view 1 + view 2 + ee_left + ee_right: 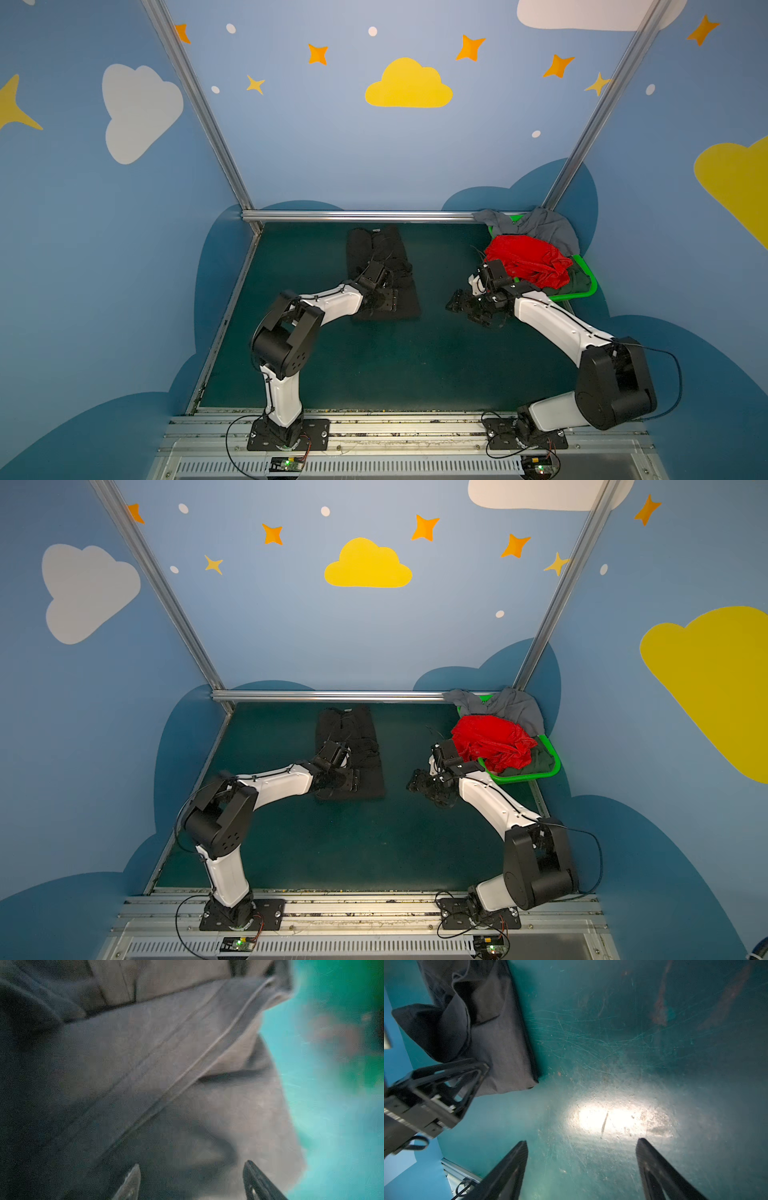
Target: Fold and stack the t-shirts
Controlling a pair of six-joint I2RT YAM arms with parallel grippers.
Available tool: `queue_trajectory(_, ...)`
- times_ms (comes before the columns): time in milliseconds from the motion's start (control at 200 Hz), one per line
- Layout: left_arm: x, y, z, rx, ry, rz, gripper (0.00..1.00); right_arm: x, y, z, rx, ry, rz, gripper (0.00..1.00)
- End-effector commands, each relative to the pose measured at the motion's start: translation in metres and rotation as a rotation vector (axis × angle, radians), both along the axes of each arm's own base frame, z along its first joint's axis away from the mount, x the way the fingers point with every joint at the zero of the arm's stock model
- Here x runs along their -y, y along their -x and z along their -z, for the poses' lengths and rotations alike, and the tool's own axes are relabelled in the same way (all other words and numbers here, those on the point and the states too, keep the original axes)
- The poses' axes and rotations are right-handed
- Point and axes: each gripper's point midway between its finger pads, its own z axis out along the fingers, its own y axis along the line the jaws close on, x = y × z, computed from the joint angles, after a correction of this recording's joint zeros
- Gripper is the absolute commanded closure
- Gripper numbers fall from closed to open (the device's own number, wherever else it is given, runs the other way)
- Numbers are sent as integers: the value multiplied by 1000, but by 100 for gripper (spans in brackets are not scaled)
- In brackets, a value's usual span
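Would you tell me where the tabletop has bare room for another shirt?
Widest: near half of dark green tabletop, between arm bases and folded black cloth t-shirt. Narrower: strip between that shirt and left rail. Crowded: far right corner, around heaped bright green plastic basket and right pincer.

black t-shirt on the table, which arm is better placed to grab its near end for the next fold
Left. The left gripper hangs open right over the near end of the black t-shirt, and cloth fills its wrist view. The right gripper, also open, hangs over bare table beside the shirt.
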Motion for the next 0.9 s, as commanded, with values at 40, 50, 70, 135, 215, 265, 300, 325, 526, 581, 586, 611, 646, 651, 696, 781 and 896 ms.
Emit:
queue_trajectory(40,-2,-18,-5,62,-42,-25,23,4,4,-2,9,0,8,20)
queue_trajectory(50,-2,-19,-5,64,-45,-26,23,4,4,-1,8,2,6,20)
queue_trajectory(70,-1,-20,-5,69,-45,-31,23,5,4,0,5,3,8,20)
queue_trajectory(135,0,-26,-7,87,-48,-35,24,5,5,2,2,6,9,20)
queue_trajectory(215,1,-32,-8,100,-57,-41,24,5,5,4,-5,4,9,20)
queue_trajectory(265,1,-36,-6,105,-68,-44,24,5,5,5,-9,3,9,20)
queue_trajectory(300,1,-39,-5,108,-78,-45,24,5,5,5,-10,4,9,20)
queue_trajectory(325,1,-41,-4,109,-85,-44,24,5,5,6,-13,5,8,20)
queue_trajectory(526,1,-51,3,125,-121,-58,25,5,6,7,-23,12,9,20)
queue_trajectory(581,-1,-55,3,140,-134,-73,24,7,6,8,-22,19,13,20)
queue_trajectory(586,-1,-55,3,141,-136,-74,24,7,6,8,-22,19,14,20)
queue_trajectory(611,-3,-58,3,147,-142,-80,24,7,6,9,-23,21,15,20)
queue_trajectory(646,-3,-60,4,156,-154,-80,24,8,6,9,-25,23,16,20)
queue_trajectory(651,-3,-61,3,158,-155,-80,24,8,6,9,-25,23,16,20)
queue_trajectory(696,-3,-65,3,164,-169,-84,24,8,6,10,-28,24,17,20)
queue_trajectory(781,-1,-73,1,178,-189,-77,25,6,5,11,-36,21,16,20)
queue_trajectory(896,3,-81,-6,198,-188,-78,24,7,5,11,-34,21,21,20)
